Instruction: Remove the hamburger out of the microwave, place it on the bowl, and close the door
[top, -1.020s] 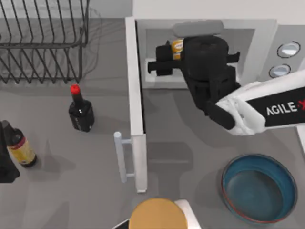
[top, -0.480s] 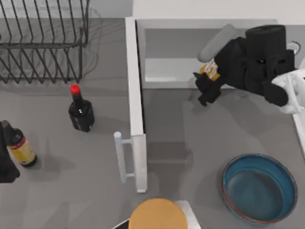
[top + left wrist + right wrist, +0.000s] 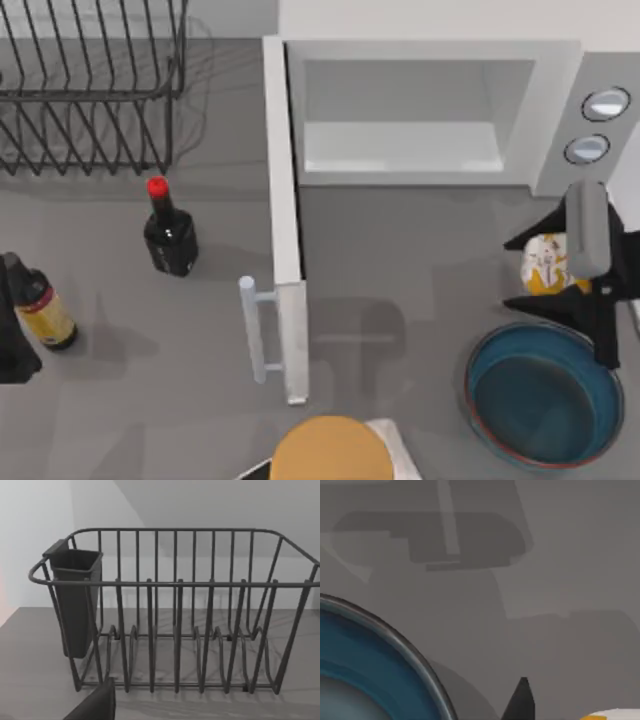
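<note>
From above, the right gripper (image 3: pixel 545 270) is hanging at about four o'clock from the table's middle, its two dark fingers (image 3: pixel 540 237) pinching the hamburger (image 3: pixel 548 267) between them. The hamburger is sitting clear of the microwave (image 3: pixel 560 90), just off the bowl's (image 3: pixel 480 395) twelve o'clock rim and below the two knobs (image 3: pixel 606 102). The bowl is lying at five o'clock, blue inside, with nothing in it. The microwave is standing at one o'clock with its cavity showing pale and bare. Its door (image 3: pixel 284 220) is standing wide, edge-on, running from twelve towards six, with the bar handle (image 3: pixel 252 330) sticking out on its nine o'clock side. A red-capped bottle (image 3: pixel 168 232) is standing at nine o'clock, a second bottle (image 3: pixel 38 303) farther out towards the left edge, and a wire rack (image 3: pixel 95 85) is filling the ten o'clock corner. An orange-tan disc (image 3: pixel 330 452) is sitting at six o'clock. The left arm (image 3: pixel 12 350) is resting parked at the left edge; I cannot tell how its fingers are set.

The left wrist view is looking at the rack (image 3: pixel 175 610), with a dark cup (image 3: pixel 75 602) hooked on one end, all resting on the grey table (image 3: pixel 30 670).

The right wrist view is looking down on the table (image 3: pixel 560 555), the bowl's (image 3: pixel 415 655) rim curving across one corner. A black fingertip (image 3: pixel 520 702) is poking in beside a sliver of the hamburger (image 3: pixel 615 715).
</note>
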{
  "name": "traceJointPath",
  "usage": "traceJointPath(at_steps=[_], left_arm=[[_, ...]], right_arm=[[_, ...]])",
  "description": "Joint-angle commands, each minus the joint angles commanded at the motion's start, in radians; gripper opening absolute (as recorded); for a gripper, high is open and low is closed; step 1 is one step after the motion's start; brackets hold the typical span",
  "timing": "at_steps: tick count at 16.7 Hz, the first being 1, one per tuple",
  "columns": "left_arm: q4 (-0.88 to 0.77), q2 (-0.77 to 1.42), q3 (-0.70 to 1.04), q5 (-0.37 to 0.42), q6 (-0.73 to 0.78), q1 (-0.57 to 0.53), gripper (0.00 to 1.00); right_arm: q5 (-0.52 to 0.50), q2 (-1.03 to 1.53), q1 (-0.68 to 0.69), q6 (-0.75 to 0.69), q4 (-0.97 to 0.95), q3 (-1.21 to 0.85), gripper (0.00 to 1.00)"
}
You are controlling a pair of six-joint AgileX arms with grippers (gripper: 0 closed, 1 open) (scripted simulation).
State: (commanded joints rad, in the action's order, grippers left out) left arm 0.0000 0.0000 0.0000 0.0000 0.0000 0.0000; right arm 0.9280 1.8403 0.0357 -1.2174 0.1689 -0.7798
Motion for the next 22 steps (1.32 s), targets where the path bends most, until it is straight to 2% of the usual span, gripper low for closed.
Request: traceJointPath(at_steps=[3,5,12,16,22], left_arm=[[0.000,0.000,0.000,0.000,0.000,0.000,1.00],[0.000,0.000,0.000,0.000,0.000,0.000,1.00],[0.000,0.000,0.000,0.000,0.000,0.000,1.00],[0.000,0.000,0.000,0.000,0.000,0.000,1.00],[0.000,0.000,0.000,0.000,0.000,0.000,1.00]], right_arm=[[0.175,-0.054,-0.088,-0.186,0.176,0.113,0.00],[0.239,-0.078,-0.126,-0.260,0.251,0.167,0.00],[0.264,-0.085,-0.138,-0.287,0.280,0.188,0.00],[0.259,-0.072,-0.105,-0.195,0.166,0.217,0.00],[0.247,-0.050,-0.012,0.065,-0.221,0.290,0.00]])
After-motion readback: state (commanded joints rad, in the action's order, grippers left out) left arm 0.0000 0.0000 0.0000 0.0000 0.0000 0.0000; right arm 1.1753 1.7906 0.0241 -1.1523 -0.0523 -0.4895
